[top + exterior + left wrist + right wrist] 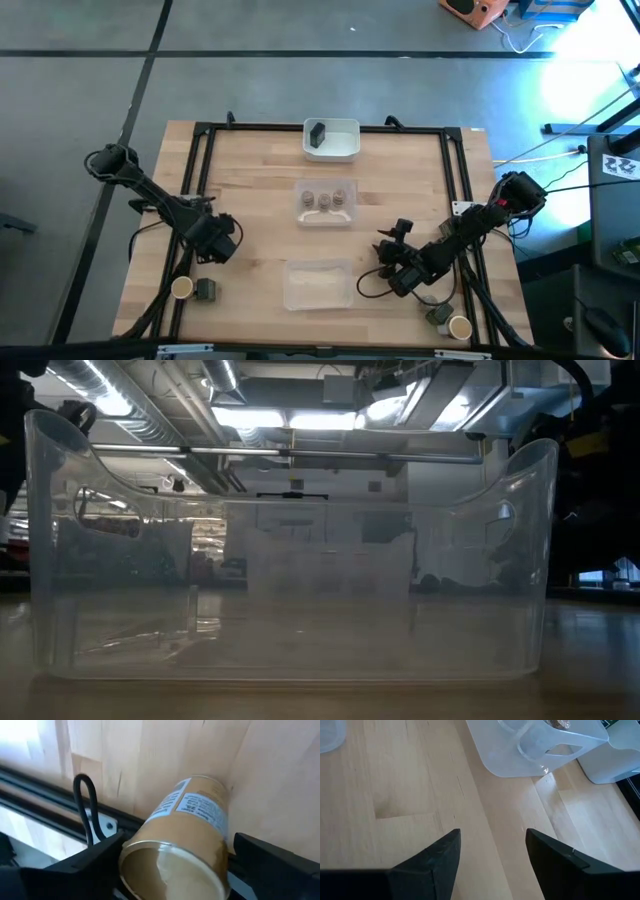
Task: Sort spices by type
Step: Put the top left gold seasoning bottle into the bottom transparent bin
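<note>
Well, here is how the table is looking from where I am standing.
Left gripper (pixel 205 262): hanging low over the front-left part of the table, its dark fingers (pixel 95 857) standing spread on either side of a tan jar (pixel 182 837) that is leaning between them; whether they are touching it I cannot tell.
Tan jar: sitting by the black frame rail (pixel 50 810) at the table's left edge, with a grey-brown jar (pixel 206 290) just beside it.
Right gripper (pixel 492 852): hovering over bare wood at the front right, fingers standing apart, pinching nothing.
White tray (pixel 332 141): lying at the back middle, holding one dark blocky container (pixel 316 135).
Middle clear tray (pixel 326 201): holding three small round jars (pixel 326 199) in a row.
Front clear tray (pixel 318 283): lying between the two grippers.
Front-right corner: a cream-topped jar (pixel 459 327) standing beside a grey-brown one (pixel 439 316).
</note>
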You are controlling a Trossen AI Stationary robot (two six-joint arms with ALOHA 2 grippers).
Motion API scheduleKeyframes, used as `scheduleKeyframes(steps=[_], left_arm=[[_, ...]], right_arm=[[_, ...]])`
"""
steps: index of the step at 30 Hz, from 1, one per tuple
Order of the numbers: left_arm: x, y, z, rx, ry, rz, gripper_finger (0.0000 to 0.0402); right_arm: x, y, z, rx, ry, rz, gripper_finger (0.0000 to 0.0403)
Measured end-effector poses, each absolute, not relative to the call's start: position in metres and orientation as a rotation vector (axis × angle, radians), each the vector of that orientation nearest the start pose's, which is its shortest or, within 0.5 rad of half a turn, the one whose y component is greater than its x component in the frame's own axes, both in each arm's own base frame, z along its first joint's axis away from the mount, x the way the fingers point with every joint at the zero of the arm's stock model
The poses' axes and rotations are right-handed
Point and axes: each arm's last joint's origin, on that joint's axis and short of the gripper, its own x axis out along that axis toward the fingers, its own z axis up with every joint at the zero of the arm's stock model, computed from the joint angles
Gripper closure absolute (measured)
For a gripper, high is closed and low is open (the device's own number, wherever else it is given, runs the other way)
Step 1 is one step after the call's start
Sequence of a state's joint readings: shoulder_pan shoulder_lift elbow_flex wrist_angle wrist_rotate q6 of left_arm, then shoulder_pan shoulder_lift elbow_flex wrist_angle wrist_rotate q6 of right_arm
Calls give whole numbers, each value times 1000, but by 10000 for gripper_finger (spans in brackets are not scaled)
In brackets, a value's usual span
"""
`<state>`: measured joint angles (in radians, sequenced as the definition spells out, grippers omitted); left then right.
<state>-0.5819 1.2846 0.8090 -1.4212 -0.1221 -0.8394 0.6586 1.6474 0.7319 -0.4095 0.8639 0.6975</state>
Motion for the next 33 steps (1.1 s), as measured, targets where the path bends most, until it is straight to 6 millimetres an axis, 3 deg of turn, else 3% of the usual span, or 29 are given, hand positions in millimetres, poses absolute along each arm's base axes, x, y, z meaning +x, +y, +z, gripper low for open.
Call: scheduleKeyframes(steps=[9,23,33], left_arm=[[134,-86,208,-71,1753,494,122],[143,-85,222,-206,1674,621,122],[172,-71,251,-274,1499,609,122]], right_arm=[[218,141,125,-272,814,-475,178],[218,141,125,-294,820,-466,178],[217,140,125,-297,822,-466,178]])
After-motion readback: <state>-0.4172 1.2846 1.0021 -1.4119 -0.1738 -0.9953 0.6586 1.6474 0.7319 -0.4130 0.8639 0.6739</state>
